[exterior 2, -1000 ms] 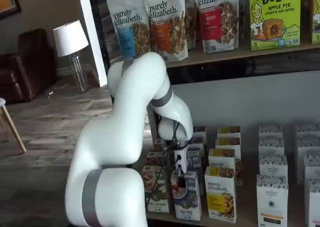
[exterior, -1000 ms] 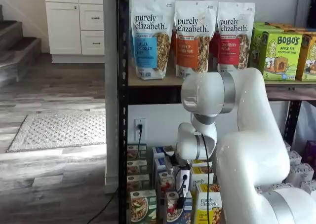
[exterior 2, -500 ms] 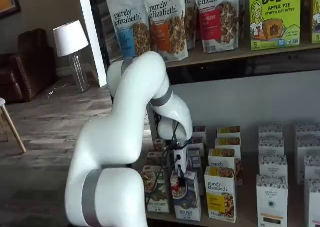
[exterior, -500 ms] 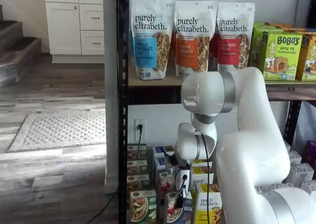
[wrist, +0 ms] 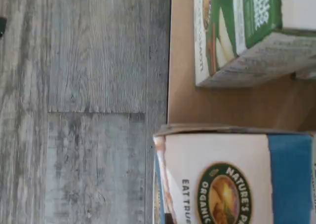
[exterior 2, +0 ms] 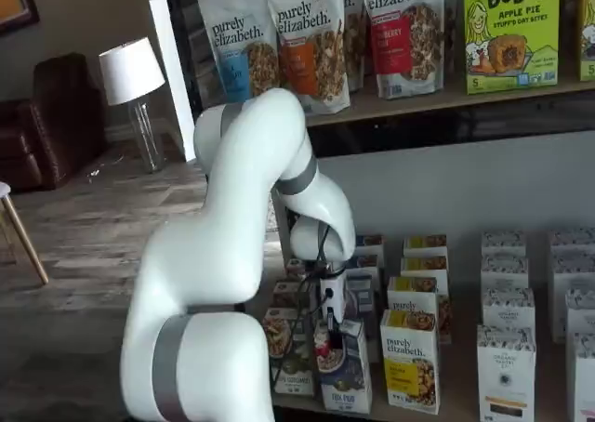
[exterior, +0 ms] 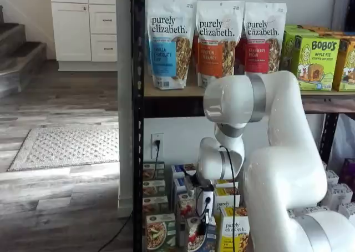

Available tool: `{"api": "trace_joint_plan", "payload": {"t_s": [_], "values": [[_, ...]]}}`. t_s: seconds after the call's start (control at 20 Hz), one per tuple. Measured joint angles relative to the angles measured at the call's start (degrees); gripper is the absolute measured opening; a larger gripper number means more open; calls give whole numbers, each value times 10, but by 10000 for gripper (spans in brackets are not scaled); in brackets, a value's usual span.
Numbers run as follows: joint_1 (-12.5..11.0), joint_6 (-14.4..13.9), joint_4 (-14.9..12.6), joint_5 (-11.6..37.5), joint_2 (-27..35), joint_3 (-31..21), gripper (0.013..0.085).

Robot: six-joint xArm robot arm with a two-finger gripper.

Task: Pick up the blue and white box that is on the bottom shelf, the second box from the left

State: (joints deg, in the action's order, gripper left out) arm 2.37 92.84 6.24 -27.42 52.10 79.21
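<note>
Blue-and-white carton, the blue and white box (exterior 2: pixel 346 377), berry-bowl front, clamped in the gripper (exterior 2: pixel 332 336).

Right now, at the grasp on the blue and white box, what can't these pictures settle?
- The hand's fingers: too small and dark in both shelf views to see a gap or contact with the blue and white box.
- The box's front: cut off by the wrist view's edge.
- The bottom shelf: part of it is hidden by the arm in each shelf view.

Fingers (exterior: pixel 201 221) apparently closed on the blue and white box (exterior: pixel 195 236).
</note>
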Motion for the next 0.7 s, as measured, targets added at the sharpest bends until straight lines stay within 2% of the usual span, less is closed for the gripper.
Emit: {"api": "trace_joint_plan", "payload": {"t_s": [0.3, 0.55, 0.7], "values": [[9, -3, 5, 25, -40, -57, 450], [21, 4, 25, 30, -93, -119, 450], [27, -3, 25, 29, -128, -157, 450]]}}
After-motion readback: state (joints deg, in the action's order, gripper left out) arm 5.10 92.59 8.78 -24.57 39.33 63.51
